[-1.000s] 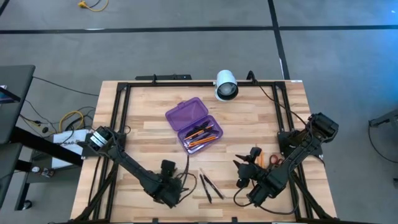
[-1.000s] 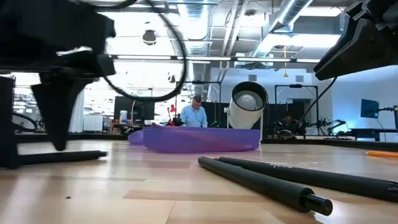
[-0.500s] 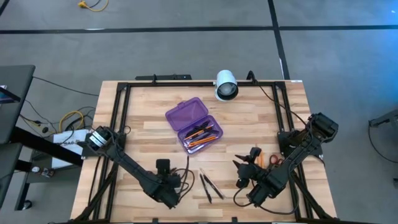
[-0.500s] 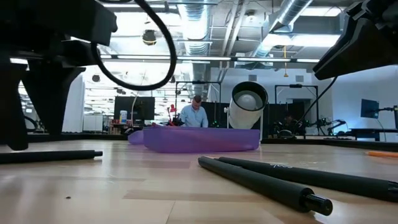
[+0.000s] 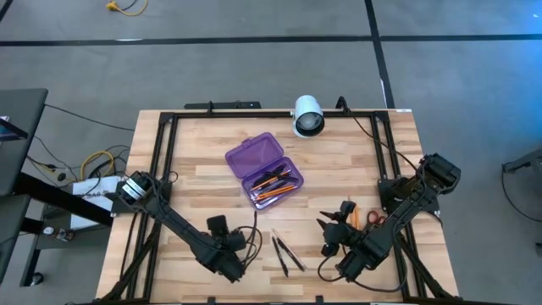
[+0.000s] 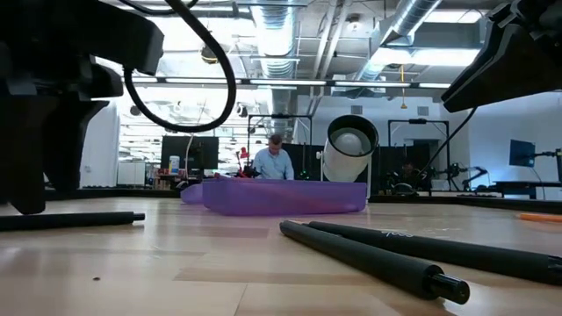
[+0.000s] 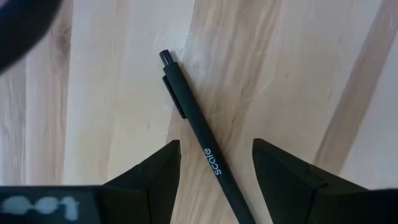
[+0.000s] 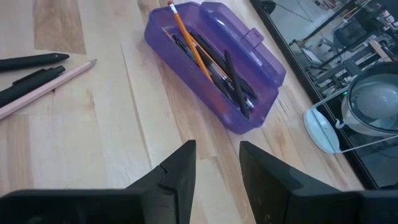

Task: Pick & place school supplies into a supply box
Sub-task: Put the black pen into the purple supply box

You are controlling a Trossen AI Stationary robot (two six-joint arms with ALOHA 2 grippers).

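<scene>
Translucent purple plastic supply box (image 5: pixel 264 170) is sitting mid-table, lid open, w/ orange pencils & black pens inside. Slim black pen (image 7: pixel 202 143) is lying on wood between left gripper (image 7: pixel 214 171) fingers, spread, gripping nothing. Right gripper (image 8: pixel 216 163) is hovering parted, empty, near scissors and loose orange pencils.

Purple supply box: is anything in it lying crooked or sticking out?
Yes. In the purple supply box, one orange pencil lies slanted with its end poking above the rim, as the right wrist view shows. The other pens and pencils lie inside. Nothing looks spilled or broken.
</scene>
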